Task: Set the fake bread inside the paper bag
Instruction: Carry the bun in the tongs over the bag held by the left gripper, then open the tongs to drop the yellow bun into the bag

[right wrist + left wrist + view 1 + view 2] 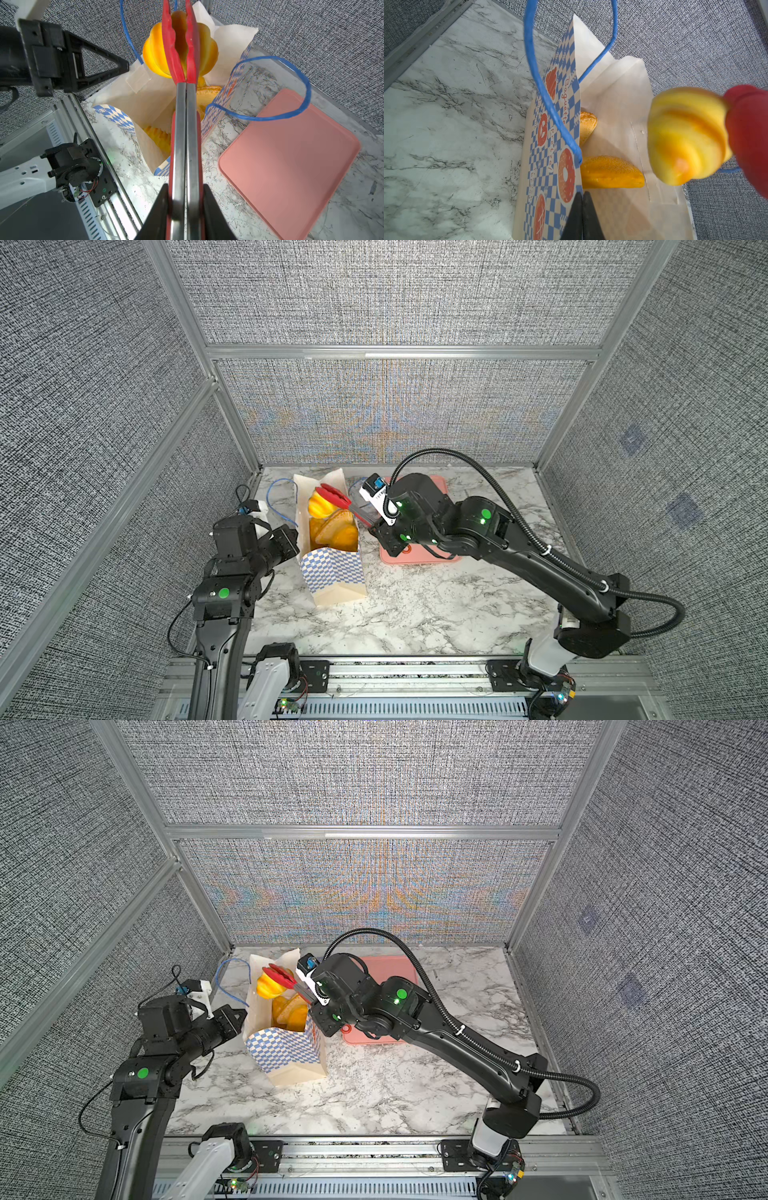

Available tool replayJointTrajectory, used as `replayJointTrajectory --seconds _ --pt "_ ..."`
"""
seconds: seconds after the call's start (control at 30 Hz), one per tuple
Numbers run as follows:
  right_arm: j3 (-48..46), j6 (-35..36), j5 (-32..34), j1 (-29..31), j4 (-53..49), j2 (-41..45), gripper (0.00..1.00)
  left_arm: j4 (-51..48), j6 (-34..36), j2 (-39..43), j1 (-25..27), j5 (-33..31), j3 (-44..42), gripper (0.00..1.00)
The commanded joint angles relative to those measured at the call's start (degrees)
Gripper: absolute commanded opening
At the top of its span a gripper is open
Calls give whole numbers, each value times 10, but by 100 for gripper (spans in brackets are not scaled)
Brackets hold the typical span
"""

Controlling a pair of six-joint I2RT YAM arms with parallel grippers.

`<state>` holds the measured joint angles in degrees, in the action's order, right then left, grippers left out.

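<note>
Grey woven panels on aluminium framing enclose a white marble-pattern worktop (pixel 415 614). The paper bag (pixel 332 576) stands upright left of centre with its mouth open and a checkered side facing the near edge. The left gripper (pixel 582 195) is at the bag's left wall, its fingers (pixel 591 218) pressed together on the rim with the paper pinched between them. The right gripper (pixel 185 187) reaches in from the right, its fingers (pixel 216 218) clamped on the steel shanks of the red tongs (pixel 180 52) and squeezing them nearly closed. Fake bread (pixel 334 531) lies inside the bag as several orange-brown pieces. One more piece, a yellow ridged roll (pixel 319 506), is gripped between the tong tips above the far end of the bag's mouth; contact with the pieces below cannot be determined. One blue cord handle (pixel 278 497) stands out to the bag's left. The other handle (pixel 270 116) hangs toward the pink tray (pixel 291 166), which lies flat on the worktop just right of the bag.
</note>
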<state>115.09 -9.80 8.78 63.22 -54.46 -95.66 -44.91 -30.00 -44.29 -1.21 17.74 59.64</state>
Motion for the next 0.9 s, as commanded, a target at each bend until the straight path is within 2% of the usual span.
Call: replayJointTrajectory --seconds 0.0,0.2,0.57,0.87 --pt "-4 -2 4 8 -1 0 24 3 4 2 0 0 0 7" --pt "-10 -4 8 16 -11 -7 26 1 5 5 0 -1 2 7" --pt "-19 -6 13 19 -9 -2 42 -8 8 8 0 -2 12 7" --pt "-8 -2 14 20 -1 -2 43 -19 14 12 0 -7 24 8"
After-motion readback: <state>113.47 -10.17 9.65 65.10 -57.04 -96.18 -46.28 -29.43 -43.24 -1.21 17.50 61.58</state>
